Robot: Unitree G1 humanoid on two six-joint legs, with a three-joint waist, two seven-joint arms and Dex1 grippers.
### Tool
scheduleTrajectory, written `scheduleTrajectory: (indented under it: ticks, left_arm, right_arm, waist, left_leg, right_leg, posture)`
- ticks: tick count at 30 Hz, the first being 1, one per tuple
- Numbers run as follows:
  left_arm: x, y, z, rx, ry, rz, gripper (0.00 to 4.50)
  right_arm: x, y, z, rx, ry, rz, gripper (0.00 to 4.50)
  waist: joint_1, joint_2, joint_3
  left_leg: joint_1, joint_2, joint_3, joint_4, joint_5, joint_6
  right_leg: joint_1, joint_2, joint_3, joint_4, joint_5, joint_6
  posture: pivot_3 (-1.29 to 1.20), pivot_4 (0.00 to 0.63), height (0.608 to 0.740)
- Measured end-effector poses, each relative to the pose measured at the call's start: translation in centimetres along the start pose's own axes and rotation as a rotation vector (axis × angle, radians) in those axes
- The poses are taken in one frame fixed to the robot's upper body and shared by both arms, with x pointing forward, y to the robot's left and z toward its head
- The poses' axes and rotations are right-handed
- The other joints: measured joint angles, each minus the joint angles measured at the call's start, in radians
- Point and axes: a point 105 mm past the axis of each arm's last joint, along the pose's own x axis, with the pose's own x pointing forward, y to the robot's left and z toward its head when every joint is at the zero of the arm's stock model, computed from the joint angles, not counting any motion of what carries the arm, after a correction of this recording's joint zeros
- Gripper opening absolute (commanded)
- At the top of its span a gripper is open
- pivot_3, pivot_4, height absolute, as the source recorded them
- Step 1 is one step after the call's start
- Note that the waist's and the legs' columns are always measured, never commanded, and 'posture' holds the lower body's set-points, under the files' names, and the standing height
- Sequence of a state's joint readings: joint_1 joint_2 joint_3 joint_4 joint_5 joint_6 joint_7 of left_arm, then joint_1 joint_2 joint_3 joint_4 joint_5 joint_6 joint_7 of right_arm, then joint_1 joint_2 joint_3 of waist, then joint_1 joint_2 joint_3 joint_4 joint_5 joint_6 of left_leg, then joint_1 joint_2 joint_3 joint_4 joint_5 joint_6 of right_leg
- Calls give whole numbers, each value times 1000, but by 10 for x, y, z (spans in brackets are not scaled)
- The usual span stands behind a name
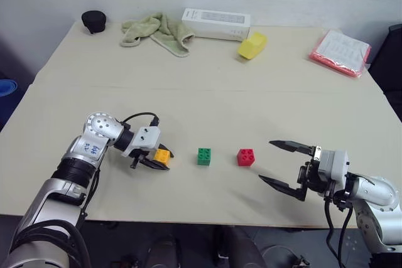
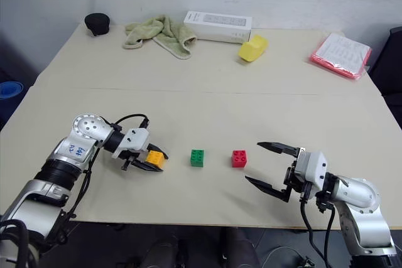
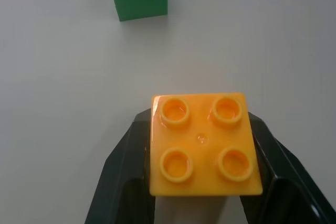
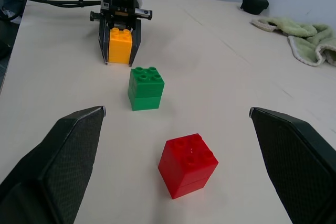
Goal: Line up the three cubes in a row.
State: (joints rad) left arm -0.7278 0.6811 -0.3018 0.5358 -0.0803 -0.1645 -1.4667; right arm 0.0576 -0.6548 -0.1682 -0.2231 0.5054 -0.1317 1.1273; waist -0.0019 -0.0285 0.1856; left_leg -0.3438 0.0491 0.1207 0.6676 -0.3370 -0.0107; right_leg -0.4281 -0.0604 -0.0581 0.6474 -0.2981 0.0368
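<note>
Three studded cubes lie near the table's front edge. My left gripper (image 1: 157, 158) is shut on the orange-yellow cube (image 1: 162, 154), one black finger on each side (image 3: 205, 145). To its right stands the green cube (image 1: 204, 156), with a gap between the two. Farther right sits the red cube (image 1: 245, 157). My right gripper (image 1: 281, 164) hovers open just right of the red cube, fingers spread wide and holding nothing; in the right wrist view the red cube (image 4: 187, 164) lies between and ahead of its fingertips, with the green cube (image 4: 146, 87) beyond it.
At the back of the table (image 1: 207, 101) lie a green cloth (image 1: 155, 32), a white box (image 1: 216, 24), a larger pale yellow block (image 1: 252, 45), a black object (image 1: 94, 21) and a pink-edged packet (image 1: 340, 51).
</note>
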Motion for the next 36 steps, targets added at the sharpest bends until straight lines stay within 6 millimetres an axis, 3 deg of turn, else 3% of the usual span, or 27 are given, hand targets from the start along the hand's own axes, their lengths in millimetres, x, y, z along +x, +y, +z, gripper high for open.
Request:
scheduleTrajectory:
  ticks: [9,11,17,25,34,36]
  left_arm:
    - [3,14,1,-12,2,61,1541]
    - [2,12,0,-19,4,53,2276]
    - [-7,7,-3,-52,-43,97,3900]
    - [-68,-22,-19,-90,-76,214,3900]
    - [-128,-68,-65,-312,18,434,3900]
    - [-134,-70,-65,-334,1,489,3900]
  right_arm:
    - [3,0,-1,3,-1,-16,4500]
    - [3,0,-1,5,-5,-19,4500]
    - [3,0,-1,3,-7,-13,4500]
    - [-16,-8,6,-38,47,16,4500]
    - [-55,-40,10,-86,189,15,4500]
    - [-60,-48,13,-98,202,5,4500]
  waist:
    - [1,0,0]
    - [1,0,0]
    - [-6,0,0]
    - [-3,0,0]
    - [-6,0,0]
    - [-4,0,0]
  left_leg:
    - [0,0,0,0,0,0]
    - [0,0,0,0,0,0]
    - [0,1,0,0,1,-1]
    - [0,1,0,0,1,0]
    - [1,1,0,-1,-2,5]
    - [1,1,0,-1,-3,6]
  right_leg:
    - [0,-1,0,0,0,0]
    - [0,-1,0,1,0,0]
    - [0,0,0,1,0,0]
    - [0,-1,0,1,0,0]
    - [0,-1,1,0,0,0]
    - [0,-1,0,0,0,0]
  posture:
    - [0,150,740]
    - [0,150,740]
    - [0,150,740]
    - [0,150,740]
    - [0,150,740]
    - [0,150,740]
